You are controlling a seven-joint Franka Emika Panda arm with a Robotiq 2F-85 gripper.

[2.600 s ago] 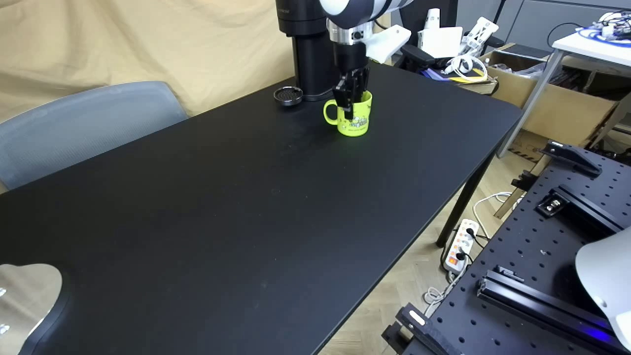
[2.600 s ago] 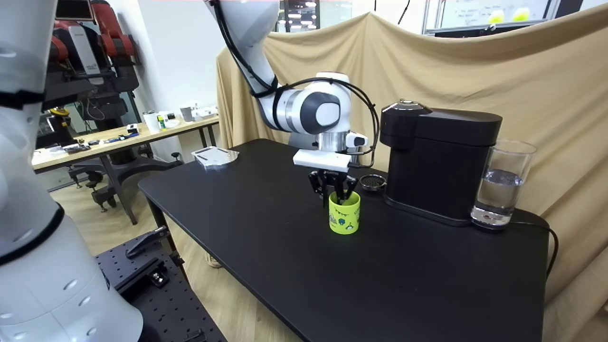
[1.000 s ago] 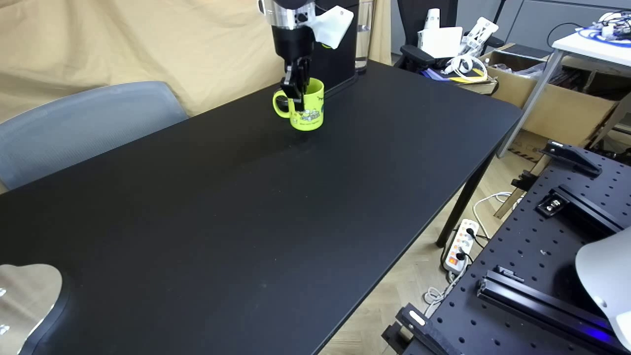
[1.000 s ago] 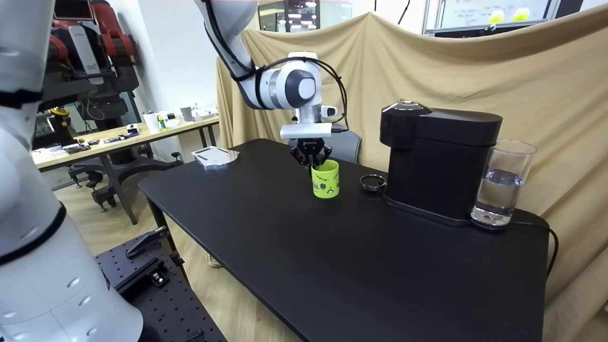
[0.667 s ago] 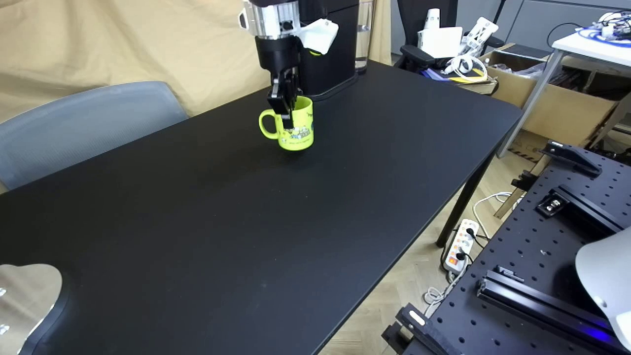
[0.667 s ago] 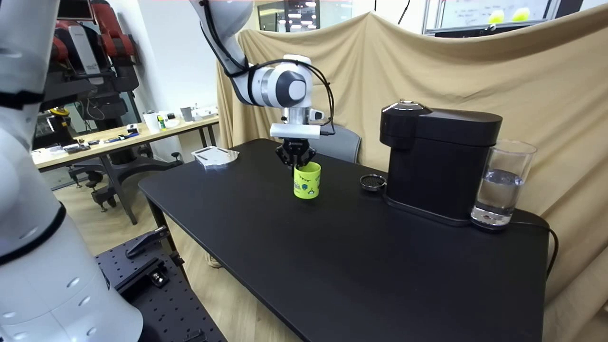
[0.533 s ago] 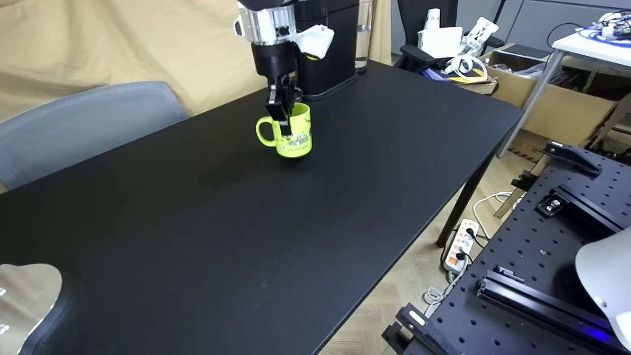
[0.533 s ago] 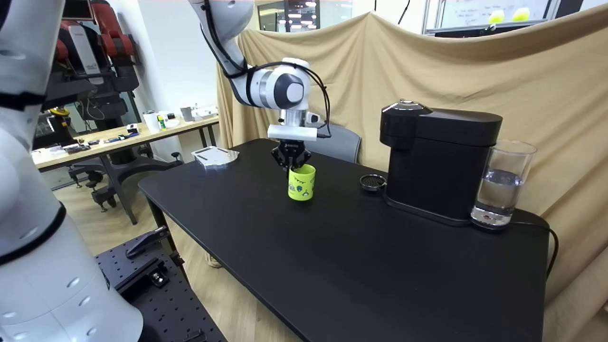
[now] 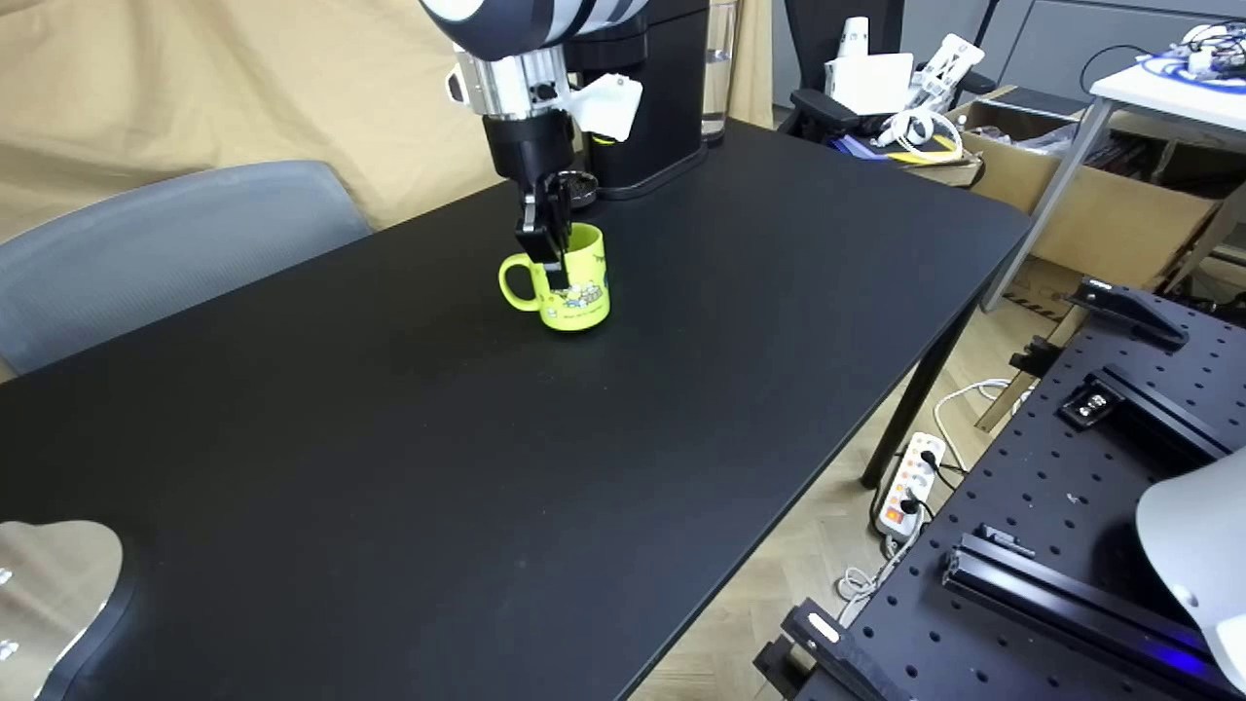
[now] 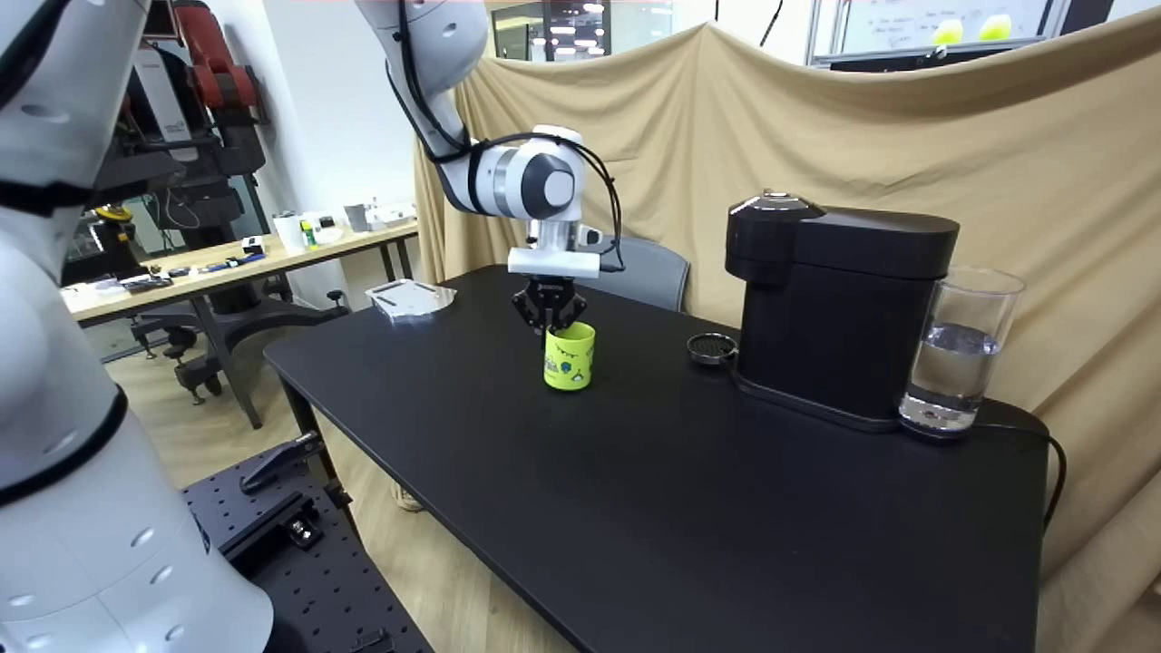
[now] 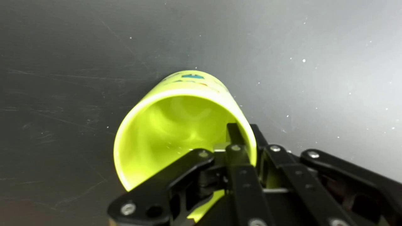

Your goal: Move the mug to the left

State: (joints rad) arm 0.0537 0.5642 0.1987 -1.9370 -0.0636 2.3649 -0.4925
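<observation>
The lime-green mug [image 9: 584, 292] is upright, with its loop handle towards the left in that exterior view. It also shows in an exterior view [image 10: 571, 361], where its handle is hidden. My gripper [image 11: 246, 133] is shut on the mug's wall: one finger is inside, the other outside, pinching the rim. In the wrist view I look into the empty mug [image 11: 179, 125]; its handle is mostly hidden behind the gripper. The gripper points down from above in both exterior views [image 9: 563, 261] [image 10: 551, 328]. The mug's base is at or very near the black table; I cannot tell whether it touches.
A black coffee machine [image 10: 839, 317] with a clear water tank [image 10: 961, 363] stands on the table [image 10: 726, 526]. A small round metal grate [image 10: 712, 348] lies beside it. A silver plate [image 10: 411, 298] lies at the table's far end. A grey chair [image 9: 175, 253] stands behind the table.
The mug, held by its wall, has moved left with my gripper in both exterior views. It was lifted, and over the last second it has come down towards the table.
</observation>
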